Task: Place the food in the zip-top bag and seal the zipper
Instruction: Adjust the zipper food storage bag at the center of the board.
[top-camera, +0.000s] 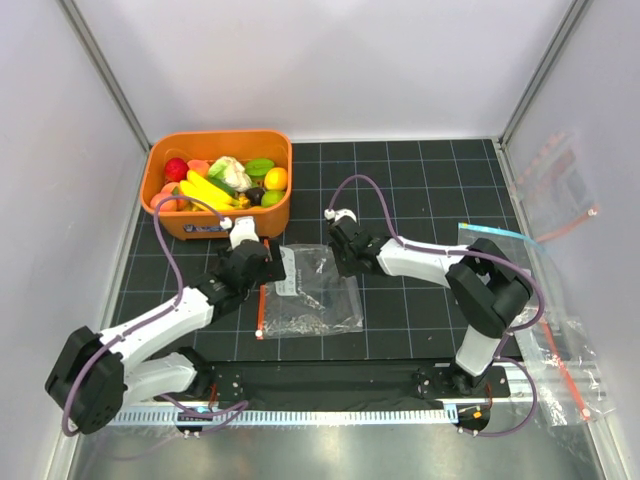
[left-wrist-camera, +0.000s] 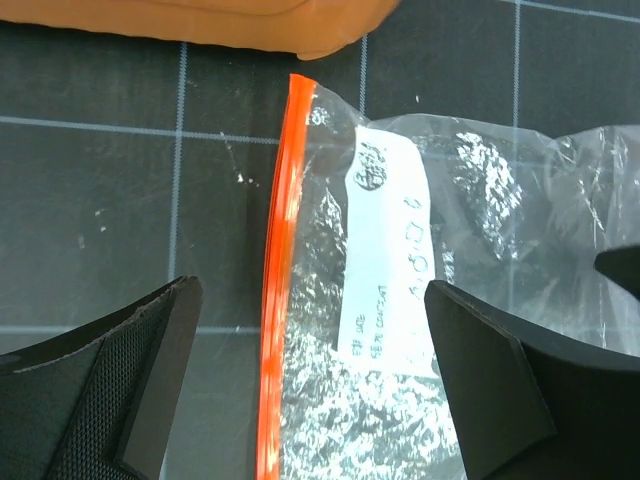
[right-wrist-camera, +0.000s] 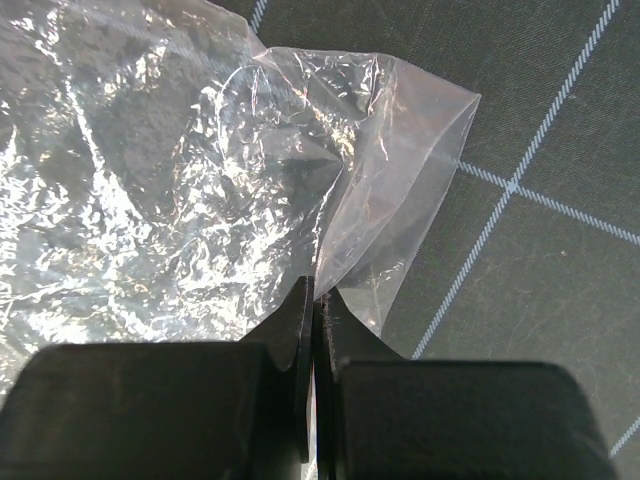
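**Zip-top bag pinned at one corner, mouth not yet opened**

Top external view: the zip-top bag (top-camera: 315, 295) lies flat and empty on the dark gridded mat, between the two arms. Its zipper (top-camera: 261, 308) runs near-to-far along the bag's left edge. The food (top-camera: 225, 178) all sits in the orange bin (top-camera: 220, 140) at the far left, just beyond the bag. The left gripper (top-camera: 262, 268) hangs over the far end of the zipper. The right gripper (top-camera: 340, 262) is at the bag's far right corner.

Left wrist view: the left gripper (left-wrist-camera: 312, 305) is spread wide and holds nothing. The zipper (left-wrist-camera: 278, 290) passes between its fingers, nearer the left one. The crinkled film with its white label (left-wrist-camera: 385, 260) fills the rest of the gap. The strip appears pressed together, though I cannot tell for sure.

Right wrist view: the right gripper (right-wrist-camera: 313, 300) is clamped tight on a folded corner of the clear film (right-wrist-camera: 150, 180), anchoring the closed end of the bag.

The step in hand looks like opening the mouth. To do it well, the left fingers should come down on the upper lip of the strip only, not both layers, and then lift gently. The right grip should hold steady so the light bag does not slide. Catching both lips would simply drag the bag closed across the mat.
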